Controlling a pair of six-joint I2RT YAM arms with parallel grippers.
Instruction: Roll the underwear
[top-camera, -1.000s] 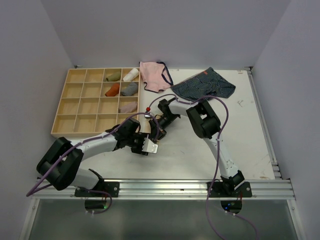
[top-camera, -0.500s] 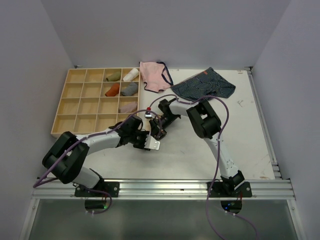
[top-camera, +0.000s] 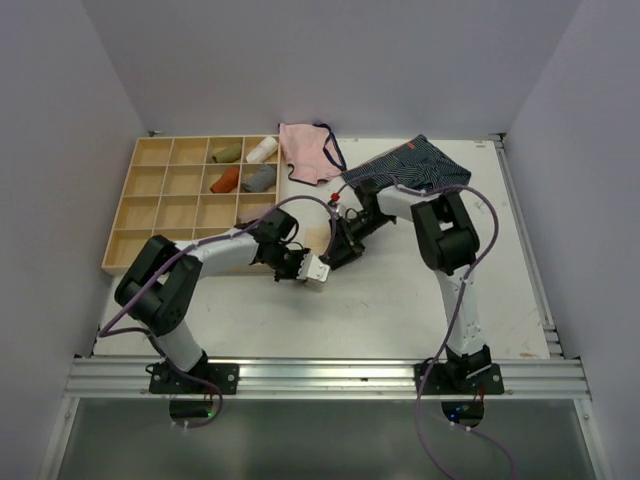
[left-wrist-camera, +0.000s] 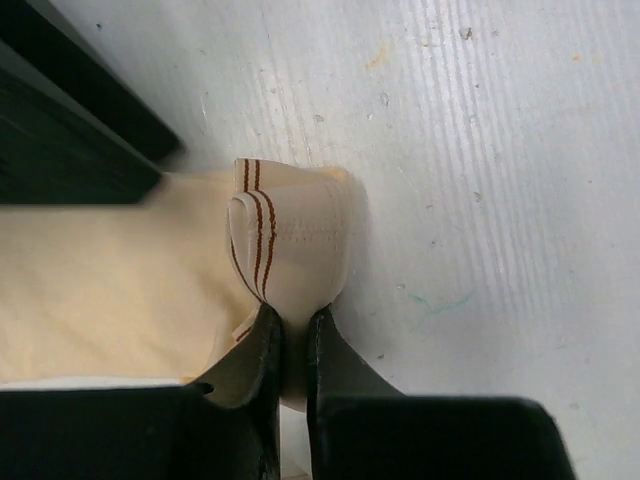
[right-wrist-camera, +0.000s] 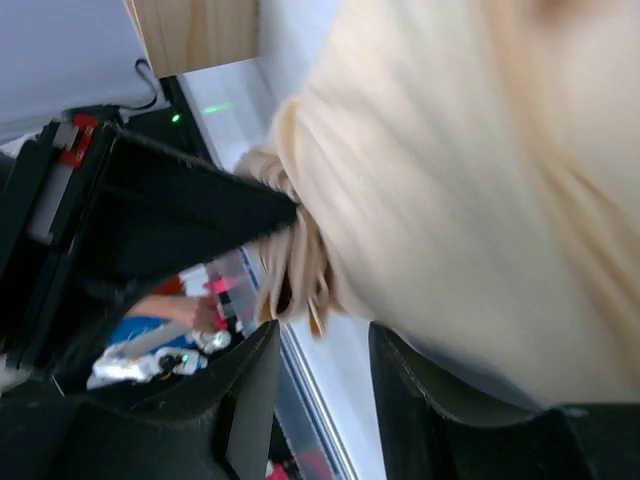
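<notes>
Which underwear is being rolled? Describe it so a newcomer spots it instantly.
On the white table, look beside the near right corner of the wooden compartment tray. The underwear is the pale peach-beige cloth with thin brown stripes at its edge, pinched by the left gripper. The others, at the far edge, are a pink pair with dark trim and a navy striped pair.

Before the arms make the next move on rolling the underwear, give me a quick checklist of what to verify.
1. Left gripper pinching the underwear edge: ok, shut on the folded hem.
2. Right gripper free of the cloth: ok, jaws apart, a cloth fold just at the tips.
3. Roll formed: not ok, only the hem is turned over; the rest looks flat.
4. Pink pair out of the way: ok.
5. Striped pair clear of the right arm: cannot tell, they overlap from above.
</notes>
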